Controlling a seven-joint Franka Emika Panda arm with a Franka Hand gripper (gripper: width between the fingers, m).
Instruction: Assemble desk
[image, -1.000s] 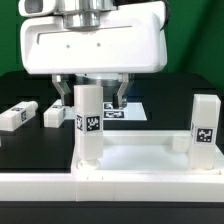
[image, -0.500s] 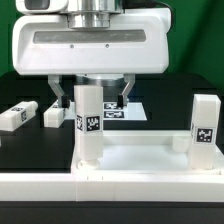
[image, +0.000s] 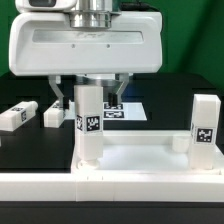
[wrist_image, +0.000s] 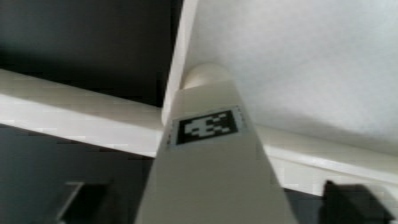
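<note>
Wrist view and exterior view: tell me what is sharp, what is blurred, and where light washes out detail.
Wrist view: the leg looms close and soft, its tag's pattern still discernible. Exterior view: the tags on that leg and the other standing leg are crisp; the gripper's white housing is bright, its recessed strip and screws still plain; the black table hides shadows.
</note>
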